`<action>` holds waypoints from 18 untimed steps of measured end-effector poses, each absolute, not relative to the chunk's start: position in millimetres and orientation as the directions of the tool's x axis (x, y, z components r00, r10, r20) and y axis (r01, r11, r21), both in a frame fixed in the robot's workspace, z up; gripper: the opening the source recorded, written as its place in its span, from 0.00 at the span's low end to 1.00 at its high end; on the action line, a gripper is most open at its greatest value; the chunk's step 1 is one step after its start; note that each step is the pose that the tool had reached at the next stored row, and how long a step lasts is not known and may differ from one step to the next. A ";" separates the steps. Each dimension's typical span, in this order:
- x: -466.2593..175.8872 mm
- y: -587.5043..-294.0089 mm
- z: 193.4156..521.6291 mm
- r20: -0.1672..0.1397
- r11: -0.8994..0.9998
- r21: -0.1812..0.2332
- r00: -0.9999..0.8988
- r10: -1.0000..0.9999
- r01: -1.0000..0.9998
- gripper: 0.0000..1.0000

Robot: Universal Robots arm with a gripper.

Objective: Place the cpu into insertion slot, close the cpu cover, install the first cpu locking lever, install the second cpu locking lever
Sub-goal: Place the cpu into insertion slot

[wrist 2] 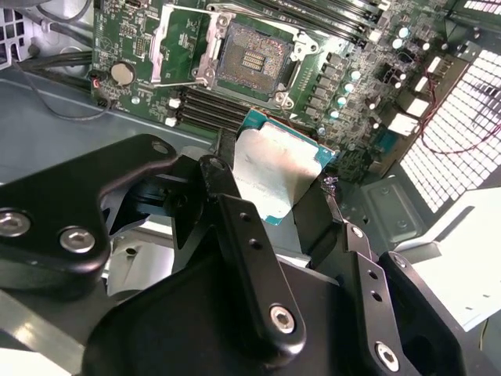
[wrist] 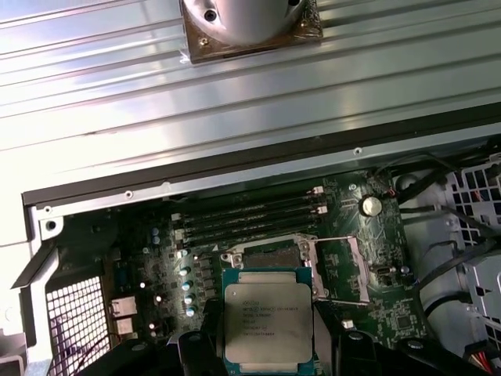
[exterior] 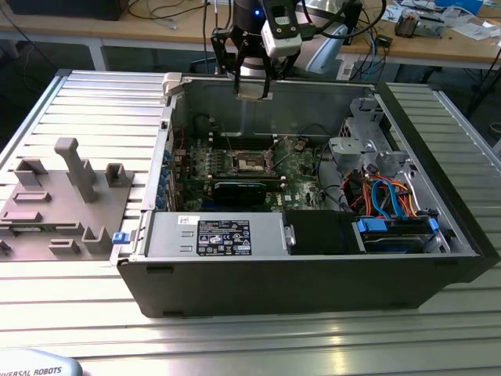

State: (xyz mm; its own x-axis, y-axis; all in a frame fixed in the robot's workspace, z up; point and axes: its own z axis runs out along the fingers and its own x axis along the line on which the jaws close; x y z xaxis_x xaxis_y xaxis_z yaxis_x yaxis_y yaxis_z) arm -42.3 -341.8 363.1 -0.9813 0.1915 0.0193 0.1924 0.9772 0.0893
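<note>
End effector (wrist 2: 278, 178) gripping cpu (wrist: 268, 317) over case (exterior: 313, 283); insertion slot (wrist 2: 252, 61) bare, cpu cover (wrist 2: 182, 43) open

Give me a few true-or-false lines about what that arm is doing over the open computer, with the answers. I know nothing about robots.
1. The gripper holds the cpu between its fingers. True.
2. The cpu already sits in the insertion slot. False: the slot is empty, and the cpu hangs in the gripper above the board.
3. The cpu cover is shut over the slot. False: it stands swung open beside the slot.
4. The computer case lies open, so the green circuit board shows inside. True.
</note>
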 end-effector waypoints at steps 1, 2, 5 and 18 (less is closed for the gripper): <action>-42.3 -341.8 363.1 0.019 0.977 0.089 -0.981 0.194 0.194 0.54; -42.3 -341.8 363.1 0.019 0.977 0.089 -0.981 0.195 0.196 0.54; -42.3 -341.8 363.1 0.019 0.975 0.089 -0.980 0.200 0.201 0.54; -42.3 -341.8 363.1 0.019 0.969 0.089 -0.973 0.231 0.232 0.54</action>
State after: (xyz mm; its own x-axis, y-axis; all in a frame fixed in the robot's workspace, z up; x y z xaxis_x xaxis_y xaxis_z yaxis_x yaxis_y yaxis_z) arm -42.3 -341.8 363.1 -0.9728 0.2309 0.0193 0.2317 0.9687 0.0893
